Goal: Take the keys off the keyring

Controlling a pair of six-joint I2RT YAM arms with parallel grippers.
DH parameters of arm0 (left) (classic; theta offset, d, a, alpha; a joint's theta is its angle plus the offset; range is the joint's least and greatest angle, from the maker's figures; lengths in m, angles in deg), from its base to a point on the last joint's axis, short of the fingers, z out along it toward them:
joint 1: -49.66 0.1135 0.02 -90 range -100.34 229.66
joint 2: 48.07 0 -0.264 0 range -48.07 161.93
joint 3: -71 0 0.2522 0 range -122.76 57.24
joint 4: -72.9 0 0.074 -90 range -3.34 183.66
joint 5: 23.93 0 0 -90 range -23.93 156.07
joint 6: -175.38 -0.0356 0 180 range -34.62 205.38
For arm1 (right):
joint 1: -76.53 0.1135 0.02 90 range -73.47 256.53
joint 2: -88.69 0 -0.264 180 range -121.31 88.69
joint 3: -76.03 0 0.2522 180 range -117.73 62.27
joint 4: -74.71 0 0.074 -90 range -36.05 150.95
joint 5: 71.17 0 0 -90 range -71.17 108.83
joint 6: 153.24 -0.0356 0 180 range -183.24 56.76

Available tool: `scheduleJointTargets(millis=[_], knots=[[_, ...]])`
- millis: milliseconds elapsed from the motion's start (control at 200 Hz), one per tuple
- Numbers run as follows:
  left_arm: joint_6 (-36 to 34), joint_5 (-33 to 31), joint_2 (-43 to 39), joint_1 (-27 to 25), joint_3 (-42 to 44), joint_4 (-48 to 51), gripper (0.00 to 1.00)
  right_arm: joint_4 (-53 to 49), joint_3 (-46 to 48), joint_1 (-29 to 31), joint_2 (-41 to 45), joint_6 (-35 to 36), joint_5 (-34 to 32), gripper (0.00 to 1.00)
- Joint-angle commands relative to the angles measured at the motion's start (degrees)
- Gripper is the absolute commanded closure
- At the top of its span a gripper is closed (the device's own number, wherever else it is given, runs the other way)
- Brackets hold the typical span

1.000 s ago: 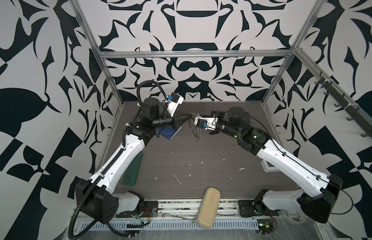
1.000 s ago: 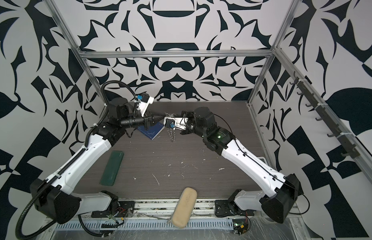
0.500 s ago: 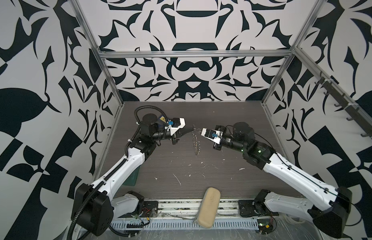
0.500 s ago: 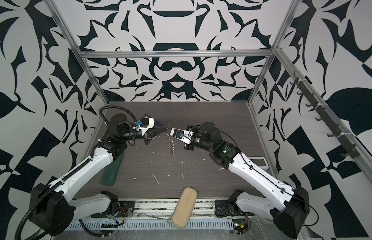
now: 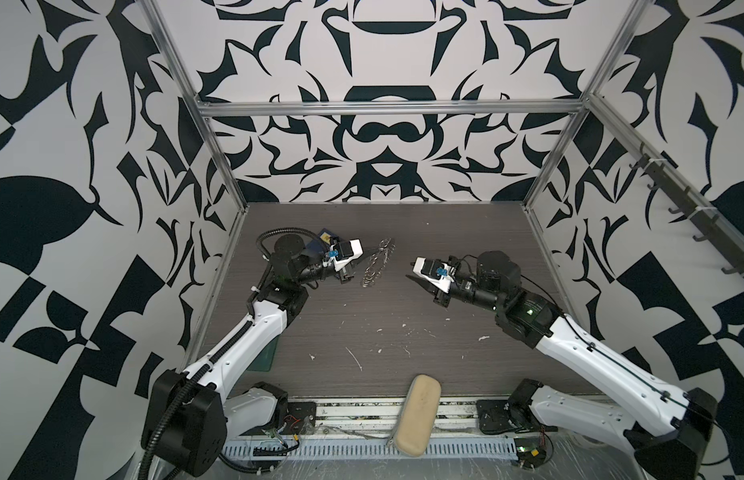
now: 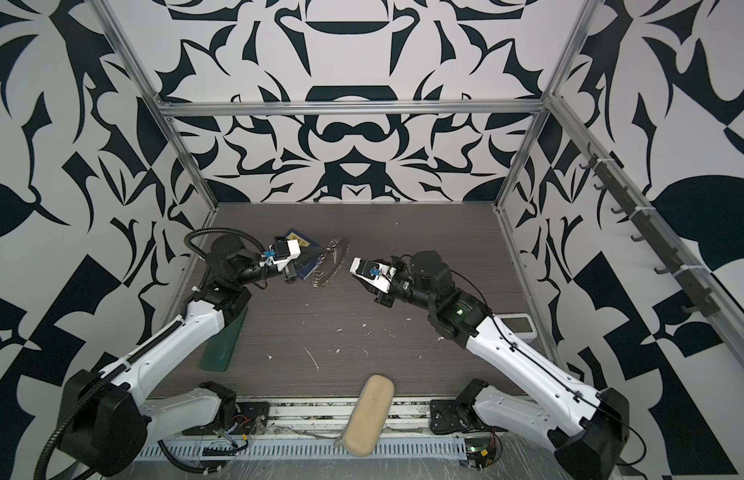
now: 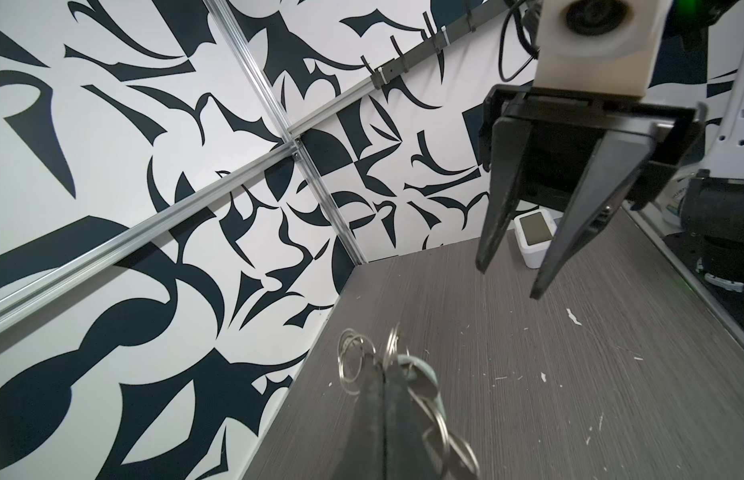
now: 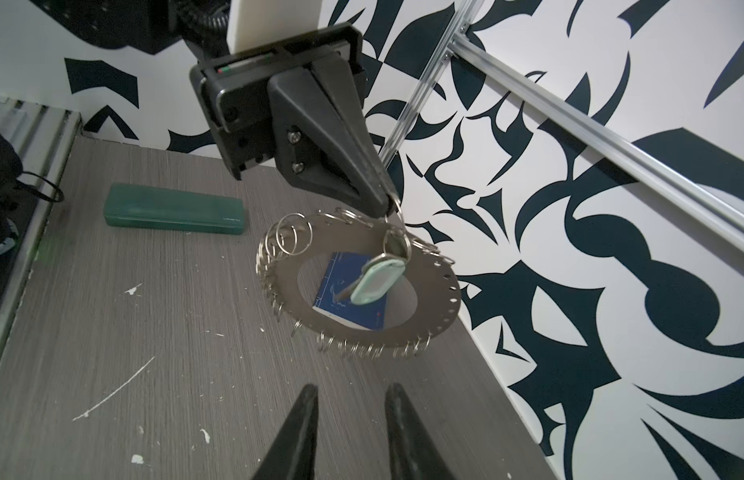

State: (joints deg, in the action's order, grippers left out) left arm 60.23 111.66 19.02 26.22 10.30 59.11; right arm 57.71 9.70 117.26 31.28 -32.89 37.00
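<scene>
Left gripper (image 8: pixel 384 203) is clamped tight on the rim of the keyring (image 8: pixel 443 299), holding it up off the table (image 8: pixel 133 332). The flat grey disc hangs tilted, with wire split rings bunched along its edge. Keys (image 8: pixel 376 280) dangle from the rim right by the pinch, and the mint tag lies across the centre hole. A blue booklet (image 8: pixel 362 316) on the table shows through behind it. Right gripper (image 8: pixel 351 388) sits well apart from the ring, pointed at it, fingers parted with a clear gap and nothing between them. Green case (image 8: pixel 175 212) lies flat over on the left side — beige pouch (image 5: pixel 418 409) is down at the front edge.
</scene>
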Motion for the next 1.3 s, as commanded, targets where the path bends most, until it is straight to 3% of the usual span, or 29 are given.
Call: scheduleJointTargets(millis=[0,135,445,920,1295], knots=[[-4.72,-1.96,-2.2,-0.38,-3.29,8.13,1.0,0.54,-3.87,-0.08,0.49,0.95,0.35,0.68],[-12.09,-4.87,-3.74,-2.18,-4.74,16.95,1.0,0.43,-7.2,-0.12,-2.54,3.42,3.72,0.69],[-24.13,-13.62,-6.66,-7.38,-4.84,24.04,1.0,-2.28,-14.66,-0.12,-10.44,9.57,9.81,0.71],[-24.73,-13.48,-8.03,-7.85,-4.61,25.22,1.0,-9.32,-19.31,-0.04,-14.9,11.83,12.15,0.8],[-23.03,-12.79,-8.42,-7.86,-4.92,25.26,1.0,-11.08,-20.31,0.49,-16.95,12.68,11.65,0.78]])
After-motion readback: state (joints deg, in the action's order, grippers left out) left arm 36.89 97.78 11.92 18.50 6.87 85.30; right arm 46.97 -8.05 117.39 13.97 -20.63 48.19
